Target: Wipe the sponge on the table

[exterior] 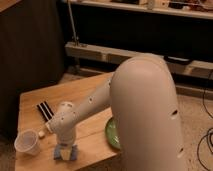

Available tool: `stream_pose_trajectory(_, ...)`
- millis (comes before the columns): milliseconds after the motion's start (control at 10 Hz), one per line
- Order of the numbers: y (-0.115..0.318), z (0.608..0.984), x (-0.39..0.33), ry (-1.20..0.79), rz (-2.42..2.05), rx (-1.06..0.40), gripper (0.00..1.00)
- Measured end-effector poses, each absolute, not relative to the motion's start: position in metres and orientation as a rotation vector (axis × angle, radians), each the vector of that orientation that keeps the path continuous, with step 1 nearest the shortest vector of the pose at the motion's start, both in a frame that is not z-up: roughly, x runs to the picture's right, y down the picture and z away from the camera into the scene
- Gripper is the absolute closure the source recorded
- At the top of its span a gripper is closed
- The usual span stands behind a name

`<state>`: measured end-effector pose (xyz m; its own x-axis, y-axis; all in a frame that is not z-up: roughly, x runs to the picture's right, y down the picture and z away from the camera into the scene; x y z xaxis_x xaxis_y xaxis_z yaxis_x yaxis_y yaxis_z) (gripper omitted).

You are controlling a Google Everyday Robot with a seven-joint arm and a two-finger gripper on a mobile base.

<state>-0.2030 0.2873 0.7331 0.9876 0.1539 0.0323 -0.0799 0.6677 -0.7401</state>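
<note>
Dim, warm light from above; your gripper (66, 151), low at the table's (75, 90) front edge, lit; background dark.

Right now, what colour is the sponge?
Blue-grey; the camera view shows the sponge beneath the gripper, near the table's front edge.

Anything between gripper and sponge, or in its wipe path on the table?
Nothing visible. The gripper is down at the sponge near the front edge of the table; the cup and green bowl sit apart on either side.
</note>
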Motion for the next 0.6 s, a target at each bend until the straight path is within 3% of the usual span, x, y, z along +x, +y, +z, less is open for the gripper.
stream_pose_trajectory(600,0.227,0.768,-0.189,-0.057,0.26,-0.795,0.79)
